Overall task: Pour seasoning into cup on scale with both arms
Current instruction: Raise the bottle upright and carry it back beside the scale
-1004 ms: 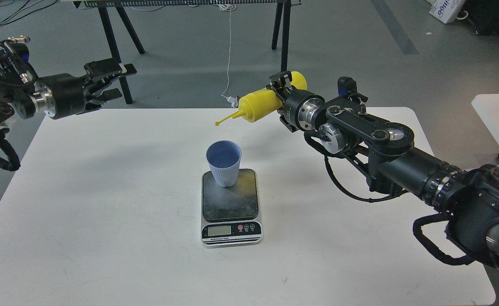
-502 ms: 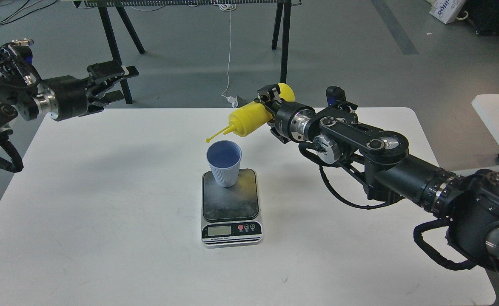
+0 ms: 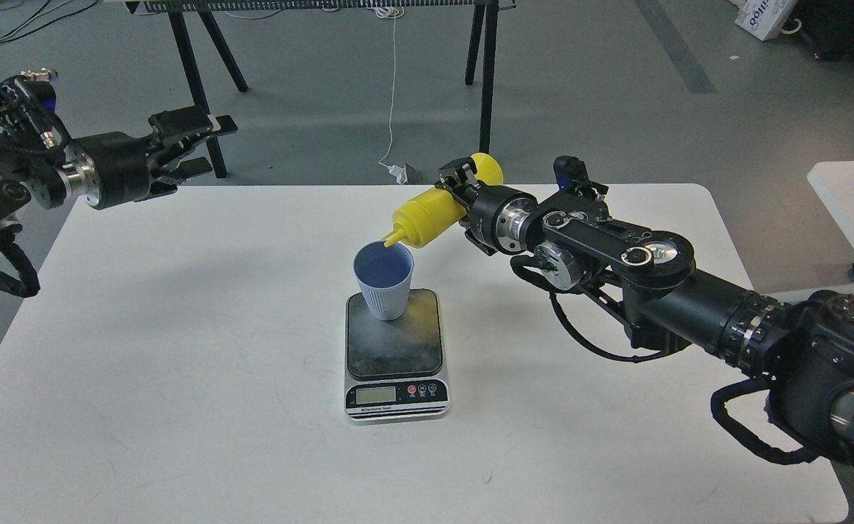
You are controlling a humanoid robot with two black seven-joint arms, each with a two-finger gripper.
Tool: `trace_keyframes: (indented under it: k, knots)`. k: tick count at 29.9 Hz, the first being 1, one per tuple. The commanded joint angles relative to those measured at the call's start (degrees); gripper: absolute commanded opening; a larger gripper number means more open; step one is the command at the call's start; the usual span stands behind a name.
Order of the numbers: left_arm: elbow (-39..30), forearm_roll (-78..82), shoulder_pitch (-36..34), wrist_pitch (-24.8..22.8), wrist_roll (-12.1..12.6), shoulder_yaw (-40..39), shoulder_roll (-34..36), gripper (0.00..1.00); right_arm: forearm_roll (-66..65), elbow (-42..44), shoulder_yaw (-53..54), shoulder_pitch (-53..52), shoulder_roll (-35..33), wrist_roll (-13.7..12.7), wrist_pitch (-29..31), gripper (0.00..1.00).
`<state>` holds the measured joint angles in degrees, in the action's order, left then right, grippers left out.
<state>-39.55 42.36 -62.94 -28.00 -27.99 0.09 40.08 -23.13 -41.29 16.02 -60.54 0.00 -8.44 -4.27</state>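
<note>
The cup (image 3: 384, 282) stands upright on the far-left part of the scale (image 3: 396, 354) plate; all positions below are given relative to this cup.

**Current state**
- The right gripper (image 3: 460, 191) is closed around the rear half of the seasoning bottle (image 3: 435, 209) and holds it tilted, nozzle down and to the left. The bottle body lies above and to the right of the cup.
- The nozzle tip sits at the cup's far right rim, apparently just inside the opening. No flow is visible.
- The left gripper (image 3: 204, 145) hangs well to the left of the cup and above the table (image 3: 179, 364), fingers parted, holding nothing.

**Procedure for the pour**
1. Keep the nozzle over the cup mouth, toward its centre rather than the rim, so that the product falls inside.
2. Avoid pressing the nozzle on the rim: the cup is light and stands near the plate edge, so a side load can probably tip it or distort the reading.
3. Increase tilt gradually.
4. Bring the left gripper in to steady the cup only if contact stays light.
</note>
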Motion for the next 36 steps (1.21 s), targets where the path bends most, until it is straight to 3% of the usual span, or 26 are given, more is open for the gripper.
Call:
trace_keyframes:
  k: [1, 11, 17, 20, 26, 31, 36]
  knots:
    - [0.0, 0.1, 0.0, 0.0, 0.0, 0.0, 0.0, 0.99, 1.1, 0.2, 4.7, 0.2, 0.0, -0.2, 0.2, 0.10]
    - [0.0, 0.2, -0.1, 0.0, 0.0, 0.2, 0.5, 0.99, 12.1, 0.3, 31.5, 4.4, 0.0, -5.2, 4.5, 0.10]
    - [0.0, 0.4, -0.1, 0.0, 0.0, 0.3, 0.6, 0.99, 28.2, 0.2, 43.5, 11.7, 0.0, -10.5, 11.5, 0.11]
    - [0.0, 0.4, -0.1, 0.0, 0.0, 0.3, 0.7, 0.99, 33.0, -1.3, 47.9, 17.5, -4.2, -12.2, 15.2, 0.11]
    - [0.0, 0.7, -0.1, 0.0, 0.0, 0.4, 0.7, 0.99, 38.4, -10.0, 50.7, 33.8, -13.0, -12.8, 22.5, 0.12]
    - [0.0, 0.6, -0.1, 0.0, 0.0, 0.4, 0.5, 0.99, 41.5, -11.4, 50.7, 44.4, -16.1, -12.7, 31.7, 0.12]
    - [-0.1, 0.5, 0.2, 0.0, 0.0, 0.4, 0.7, 0.99, 41.6, -10.9, 50.7, 49.0, -16.1, -12.7, 32.3, 0.12]
